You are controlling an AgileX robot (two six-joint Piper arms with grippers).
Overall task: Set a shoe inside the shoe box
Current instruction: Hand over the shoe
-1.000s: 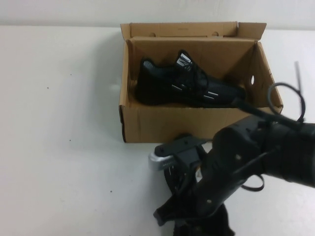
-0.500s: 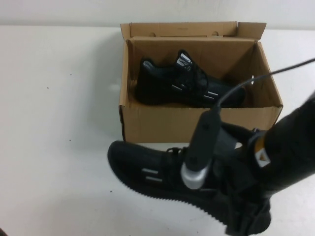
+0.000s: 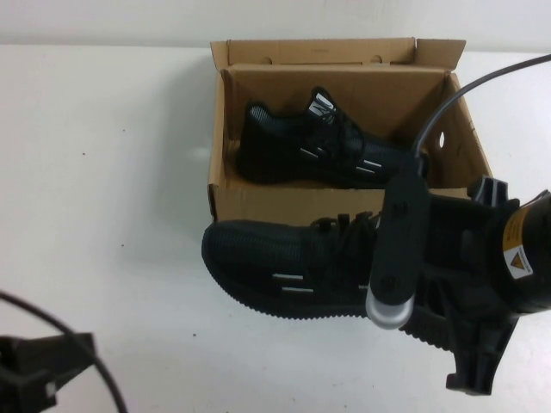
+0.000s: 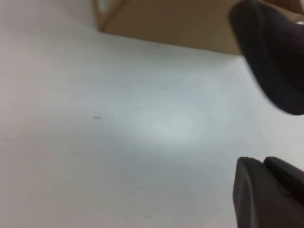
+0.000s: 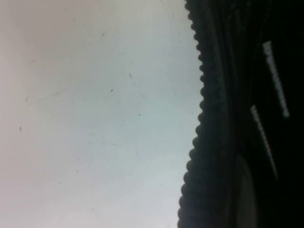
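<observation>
My right gripper pinches the shoe at its heel end; its jaws are hidden behind the wrist, but the shoe hangs lifted from the worktop, just in front of the shoe box, toe pointing to my left. My left gripper is low at the near left corner, well apart from everything; its jaws are shut.

The matching sneaker already lies along the box's far side, so the free room is the near strip. If I swing in too low, the toe may catch the front wall and shove the box back. A heel-end hold could also let the long shoe droop or twist, landing it on the other sneaker.

The high view alone shows the box interior. The right wrist view shows only the shoe's toothed sole edge and white dashes against the worktop. The left wrist view catches the box wall and the dark toe.
</observation>
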